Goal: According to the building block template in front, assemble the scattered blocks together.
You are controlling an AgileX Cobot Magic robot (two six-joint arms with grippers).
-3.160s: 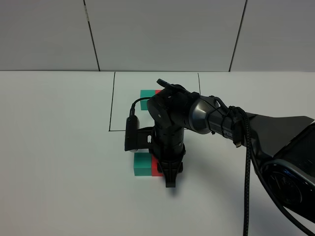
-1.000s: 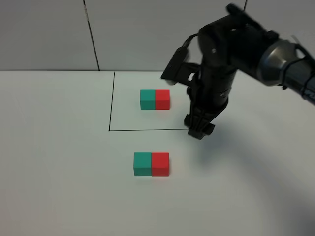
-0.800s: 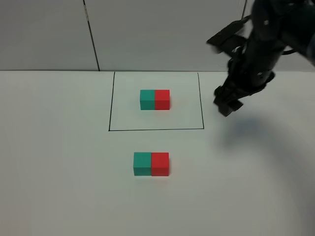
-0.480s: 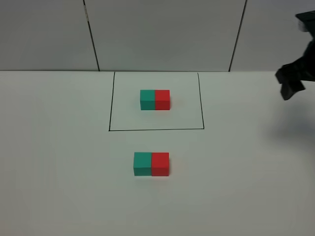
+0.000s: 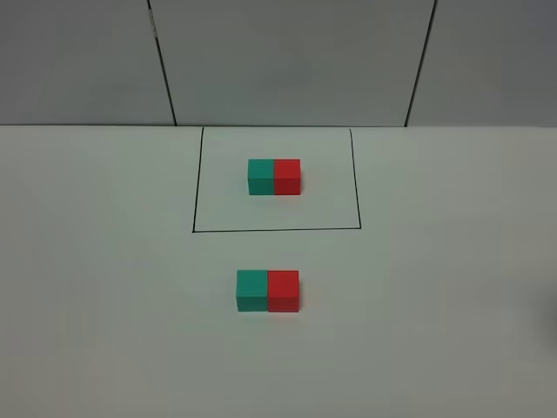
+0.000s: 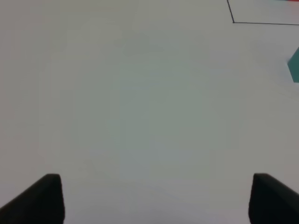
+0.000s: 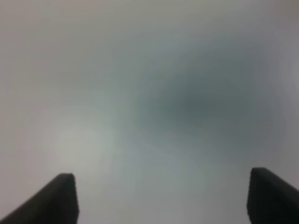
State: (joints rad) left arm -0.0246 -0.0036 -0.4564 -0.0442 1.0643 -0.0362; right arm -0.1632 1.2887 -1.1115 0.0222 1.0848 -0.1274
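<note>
The template, a teal cube [image 5: 260, 176] joined to a red cube [image 5: 288, 176], sits inside a thin black outline [image 5: 193, 183] at the back of the table. In front of it the unframed teal cube [image 5: 251, 290] and red cube [image 5: 283, 290] sit side by side, touching, teal on the left. Neither arm shows in the exterior view. My left gripper [image 6: 150, 200] is open and empty over bare table, with the teal cube's edge [image 6: 294, 65] and the outline's corner [image 6: 233, 21] at the far side of its view. My right gripper [image 7: 159, 200] is open and empty over blurred bare surface.
A grey panelled wall [image 5: 287, 61] stands behind the white table [image 5: 104, 261].
My right arm rose from the unframed cubes, leaving them joined, swung right and back, and left the exterior view.
</note>
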